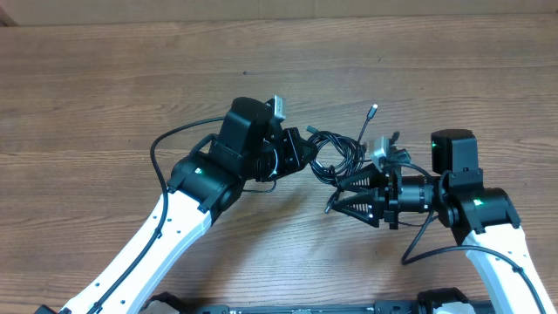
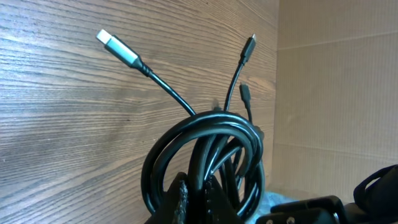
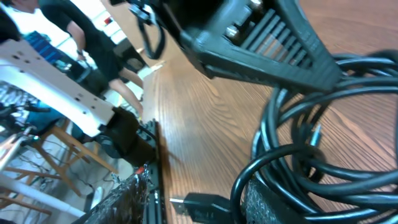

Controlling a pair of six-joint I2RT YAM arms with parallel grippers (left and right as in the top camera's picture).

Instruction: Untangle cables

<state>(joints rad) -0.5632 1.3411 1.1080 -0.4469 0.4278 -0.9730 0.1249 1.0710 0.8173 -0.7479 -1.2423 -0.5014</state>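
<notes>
The cables (image 1: 336,153) are a coiled black bundle held up above the table between my two grippers. My left gripper (image 1: 303,154) is shut on strands of the coil. In the left wrist view its jaws (image 2: 198,198) pinch the coil (image 2: 205,140), and a silvery plug (image 2: 115,47) and two small tips (image 2: 250,42) stick out of it. My right gripper (image 1: 336,197) is open at the coil's lower right edge. In the right wrist view its fingers (image 3: 202,182) are spread; cable loops (image 3: 311,149) wrap the right finger, and a black plug (image 3: 200,204) lies between the fingers.
The wooden table (image 1: 105,78) spreads out on all sides. A loose cable end with a silvery tip (image 1: 372,111) points to the back. The left arm's own black wire (image 1: 161,144) arcs out on the left. A cardboard wall (image 2: 336,74) stands behind the table.
</notes>
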